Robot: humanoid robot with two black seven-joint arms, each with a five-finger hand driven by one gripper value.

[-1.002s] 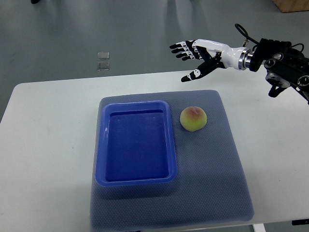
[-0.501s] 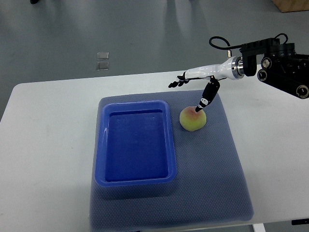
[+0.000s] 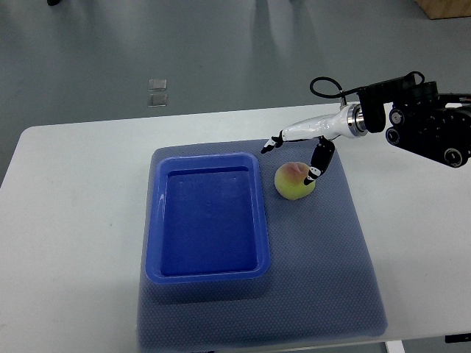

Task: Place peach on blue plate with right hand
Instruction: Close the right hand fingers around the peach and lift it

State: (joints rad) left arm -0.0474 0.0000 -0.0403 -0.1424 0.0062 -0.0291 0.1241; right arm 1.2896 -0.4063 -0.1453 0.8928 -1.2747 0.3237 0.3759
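A yellow-green peach with a pink blush lies on the blue-grey mat, just right of the blue plate, a deep rectangular tray with nothing in it. My right hand reaches in from the right and hovers over the peach. Its fingers stretch past the fruit's far side while the thumb touches its right flank. The fingers are spread and have not closed round it. No left arm shows.
The mat covers the middle of a white table. The right arm's dark wrist housing and cable sit above the table's right end. Grey floor lies beyond the far edge.
My right hand has come down and leftward from above the table's far edge to the peach. Its thumb now rests lower on the fruit's right side. The peach has not moved.
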